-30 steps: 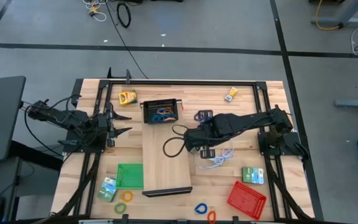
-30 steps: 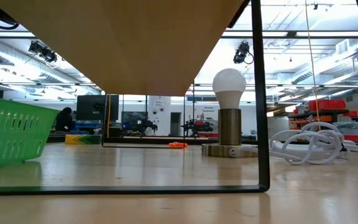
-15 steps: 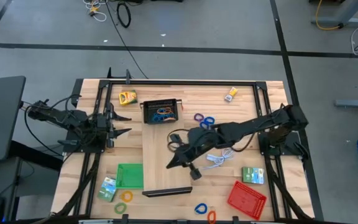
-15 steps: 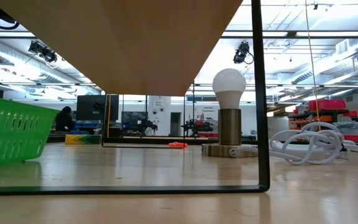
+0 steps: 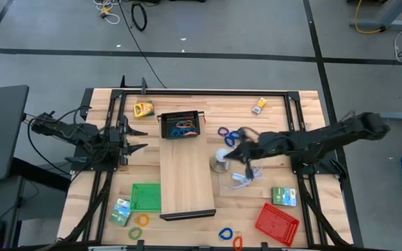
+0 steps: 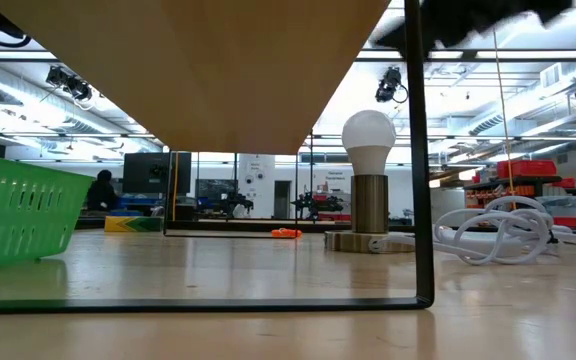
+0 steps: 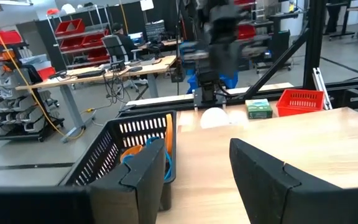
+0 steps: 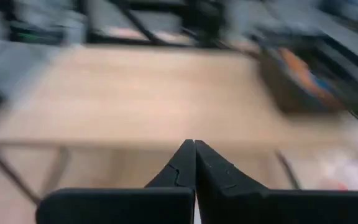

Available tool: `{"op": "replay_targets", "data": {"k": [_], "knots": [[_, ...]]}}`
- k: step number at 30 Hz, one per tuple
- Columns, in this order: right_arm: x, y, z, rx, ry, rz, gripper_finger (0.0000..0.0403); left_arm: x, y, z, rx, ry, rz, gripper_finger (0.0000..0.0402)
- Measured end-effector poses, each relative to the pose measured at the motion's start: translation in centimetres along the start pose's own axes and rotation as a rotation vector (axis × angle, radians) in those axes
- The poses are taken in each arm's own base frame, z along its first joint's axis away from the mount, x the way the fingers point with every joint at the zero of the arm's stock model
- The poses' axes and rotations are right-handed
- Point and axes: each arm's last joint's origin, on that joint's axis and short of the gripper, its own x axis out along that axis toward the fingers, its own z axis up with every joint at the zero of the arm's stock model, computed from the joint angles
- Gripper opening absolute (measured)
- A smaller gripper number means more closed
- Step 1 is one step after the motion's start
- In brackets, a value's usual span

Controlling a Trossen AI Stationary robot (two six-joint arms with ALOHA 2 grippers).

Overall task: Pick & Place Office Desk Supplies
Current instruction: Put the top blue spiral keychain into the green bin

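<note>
Office desk supplies lie scattered. Blue and purple loops [image 5: 226, 132] lie right of the black mesh tray [image 5: 181, 124], which holds blue and orange items [image 7: 143, 155]. Yellow, blue and orange loops [image 5: 144, 220] [image 5: 225, 233] lie along the near edge. Green card boxes [image 5: 283, 196] [image 5: 122, 209] and yellow ones [image 5: 143, 109] [image 5: 259, 105] rest flat on the table. My right gripper [image 8: 194, 157] [image 5: 241, 143] is shut and empty, blurred above the table right of the board. At the left edge my left gripper [image 7: 194, 180] stands open and level [image 5: 138, 138], holding nothing.
A long wooden board [image 5: 185, 178] on a black frame crosses the middle. A lamp with a white bulb [image 5: 222, 159] and its white cord [image 5: 243, 178] sit right of it. A green tray [image 5: 145, 196] and a red tray [image 5: 276, 222] stand near the front.
My right gripper, shut throughout, first swung out over the board, pointing down toward its near part. It then drew back toward the table's right edge and tipped up to nearly level, uncovering the lamp. It shows blurred now.
</note>
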Motion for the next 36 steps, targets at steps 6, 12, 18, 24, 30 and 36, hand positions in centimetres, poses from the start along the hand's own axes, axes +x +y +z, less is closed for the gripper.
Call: {"op": "replay_targets", "data": {"k": [6,12,18,24,30,36], "knots": [[-3.1,-2.5,-3.8,0.153,0.104,-0.216,0.0027,0.3,-0.2,-0.6,-0.05,0.066,0.007,0.0185],[-3.3,-3.9,-4.6,0.136,0.182,-0.28,0.009,1.2,-0.6,-1.3,-0.059,0.147,0.077,0.0185],[-3.5,-6.3,-6.1,0.201,0.306,-0.349,0.0141,1.6,-0.5,-1.5,-0.054,0.177,0.166,0.0185],[-2.2,-9.4,-8.5,0.302,0.453,-0.394,0.0151,1.8,0.3,-1.6,-0.07,0.188,0.239,0.0185],[0.2,-12.3,-10.5,0.298,0.606,-0.375,0.0151,2.1,0.8,-1.7,-0.084,0.194,0.244,0.0185],[2.4,-13.8,-11.7,0.264,0.704,-0.318,0.0151,2.2,1.2,-1.8,-0.086,0.197,0.259,0.0185]]}}
